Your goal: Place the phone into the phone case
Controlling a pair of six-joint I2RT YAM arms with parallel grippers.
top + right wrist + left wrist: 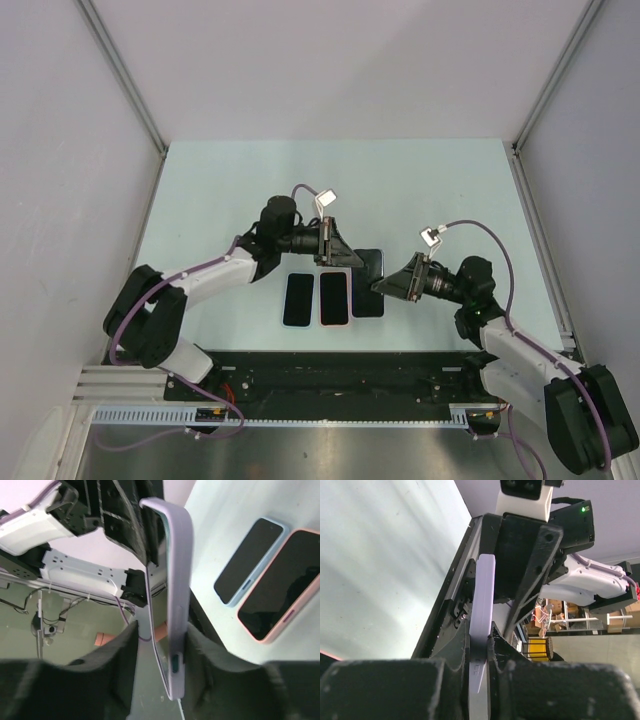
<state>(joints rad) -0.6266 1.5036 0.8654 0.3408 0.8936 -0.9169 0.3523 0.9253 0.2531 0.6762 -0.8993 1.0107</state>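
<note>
A lavender phone case (368, 285) is held on edge between my two grippers, well above the table; its face looks dark from above, and I cannot tell whether a phone sits in it. My left gripper (340, 255) is shut on one end of the case (484, 595); its fingers (510, 660) pinch the thin edge in the left wrist view, fingertips meeting round it (480, 645). My right gripper (386, 288) straddles the other end of the case (179, 580). One finger (200, 645) lies against it and the other stands apart, so the gripper (161, 630) is open.
Two phones lie face up on the pale table (220, 200) left of the case: one in a blue case (297, 299), also in the right wrist view (250, 560), and one in a pink case (333, 298), also there (285, 592). The black base rail (330, 375) runs along the near edge.
</note>
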